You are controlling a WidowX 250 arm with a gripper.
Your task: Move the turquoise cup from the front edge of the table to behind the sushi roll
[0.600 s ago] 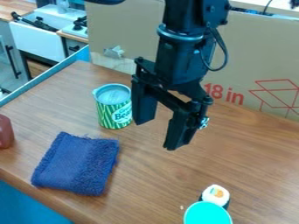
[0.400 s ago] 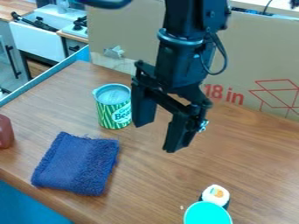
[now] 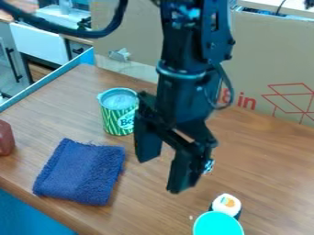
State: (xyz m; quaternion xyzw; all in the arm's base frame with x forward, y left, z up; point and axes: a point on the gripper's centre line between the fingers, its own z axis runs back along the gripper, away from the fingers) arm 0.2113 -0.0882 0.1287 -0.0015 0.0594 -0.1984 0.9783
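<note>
1. The blue cloth (image 3: 80, 172) lies at lower left, unmoved.
2. My claw (image 3: 162, 174), right of it near the centre, has just come lower, spread and empty; the drop brings me nearer the tabletop (image 3: 264, 151), but nothing is gripped.
3. The striped can (image 3: 118, 117) stands upright, upper left of centre.
4. The turquoise round thing (image 3: 217, 225) sits lower right.

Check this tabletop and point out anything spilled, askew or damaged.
Nothing looks spilled or toppled: the striped can stands upright and the blue cloth lies flat. Slightly odd are a crumpled patch, possibly loose tape, on the cardboard behind, and a pale speck near the teal cup, perhaps a crumb.
</note>
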